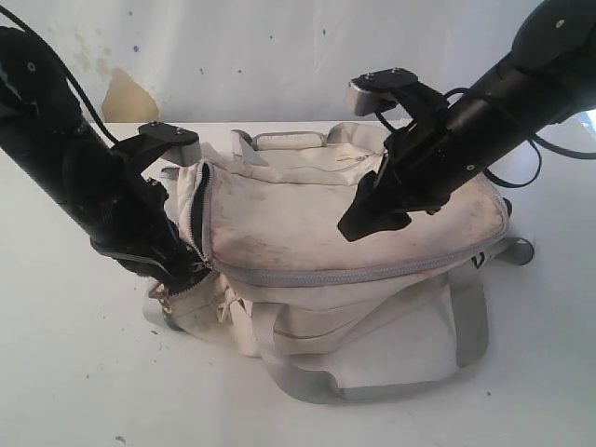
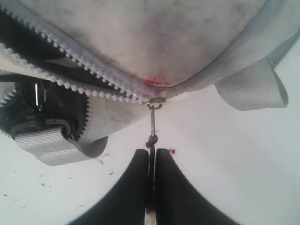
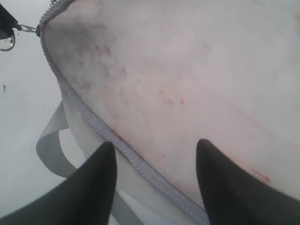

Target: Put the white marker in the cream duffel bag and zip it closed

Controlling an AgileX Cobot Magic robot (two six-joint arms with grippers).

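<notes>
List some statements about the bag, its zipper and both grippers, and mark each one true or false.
1. The left gripper is shut on the zipper pull. True.
2. The cream duffel bag is zipped fully closed. False: its zipper gapes open at the end by the left gripper.
3. The right gripper has its fingers apart over the bag's top panel. True.
4. The bag hangs in the air. False: it rests on the white table.

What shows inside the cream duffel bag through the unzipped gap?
Only dark lining shows through the cream duffel bag's gap; no white marker is visible, the fabric covers the rest.
</notes>
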